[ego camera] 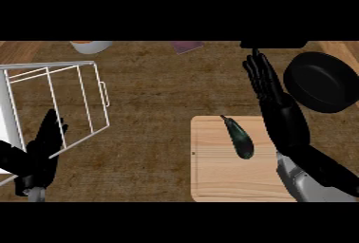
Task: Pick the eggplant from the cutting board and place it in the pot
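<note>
Wood-grain counter (154, 95) fills the head view, seen steeply from above. Left edge: white wire rack (63, 95) lying on the counter, its frame running toward the near-left corner. Left hand (43, 147) shows over the rack's near part, fingers straight and relaxed, pointing away from the robot, holding nothing; resting, not engaged. Far edge, left of centre: pale cup or bowl (91, 46), only partly in view; further right along the same edge, a small purplish flat item (186, 46), too cut off to identify. Near edge, right of centre: light wooden cutting board (217, 175). Eggplant (239, 137) lies flat on the board's far part, dark, stem end pointing toward the far-left, body angled toward the near-right; untouched. Right hand (270, 90) extends past the board's far-right corner, fingers straight and close together, aimed at the far edge; it sits just right of the eggplant, not on it, nothing pinched. Far-right corner: black pot (321, 81), with nothing visible inside it, just right of the right hand. Progress, judged: nothing done yet, eggplant not grasped, not lifted, pot without it. Left to do: bring right hand onto the eggplant, close round it, carry it right and away to the pot, release inside
</note>
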`<control>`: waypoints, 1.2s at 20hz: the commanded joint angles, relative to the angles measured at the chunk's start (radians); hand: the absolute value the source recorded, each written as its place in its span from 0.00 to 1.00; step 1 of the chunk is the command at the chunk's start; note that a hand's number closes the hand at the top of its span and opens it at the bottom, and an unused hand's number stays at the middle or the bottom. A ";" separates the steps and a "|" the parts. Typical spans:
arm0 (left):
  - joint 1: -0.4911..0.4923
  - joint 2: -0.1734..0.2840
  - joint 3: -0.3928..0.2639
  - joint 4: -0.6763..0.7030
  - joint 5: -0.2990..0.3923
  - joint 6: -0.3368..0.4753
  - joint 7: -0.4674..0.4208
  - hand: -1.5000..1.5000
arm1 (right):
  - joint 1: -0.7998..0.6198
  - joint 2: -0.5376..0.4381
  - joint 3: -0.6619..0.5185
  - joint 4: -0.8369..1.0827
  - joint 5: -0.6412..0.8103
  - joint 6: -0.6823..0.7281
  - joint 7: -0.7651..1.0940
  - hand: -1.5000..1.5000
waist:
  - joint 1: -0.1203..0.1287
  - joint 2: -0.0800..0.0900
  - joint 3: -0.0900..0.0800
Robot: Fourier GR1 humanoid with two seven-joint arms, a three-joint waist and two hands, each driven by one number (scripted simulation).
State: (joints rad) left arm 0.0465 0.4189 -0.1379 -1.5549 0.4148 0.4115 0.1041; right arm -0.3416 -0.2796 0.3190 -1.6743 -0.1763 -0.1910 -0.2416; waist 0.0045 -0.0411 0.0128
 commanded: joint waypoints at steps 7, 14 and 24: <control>-0.171 0.042 -0.004 -0.046 -0.082 -0.084 -0.163 0.50 | -0.191 -0.289 0.051 0.159 -0.002 0.473 -0.009 1.00 | 0.047 0.060 -0.026; -0.250 0.002 -0.004 0.023 -0.129 -0.094 -0.243 0.50 | -0.176 -0.310 0.012 0.410 -0.154 0.773 -0.201 0.00 | 0.031 0.093 -0.006; -0.292 -0.058 -0.016 0.083 -0.173 -0.099 -0.233 0.50 | -0.326 -0.460 0.113 0.477 0.067 0.947 -0.326 0.00 | 0.046 0.079 -0.011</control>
State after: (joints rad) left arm -0.1408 0.5229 -0.0926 -1.3607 0.0929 0.4117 -0.1366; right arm -0.6223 -0.6942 0.3827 -1.2225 -0.1926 0.6465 -0.4842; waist 0.0608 0.0465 0.0063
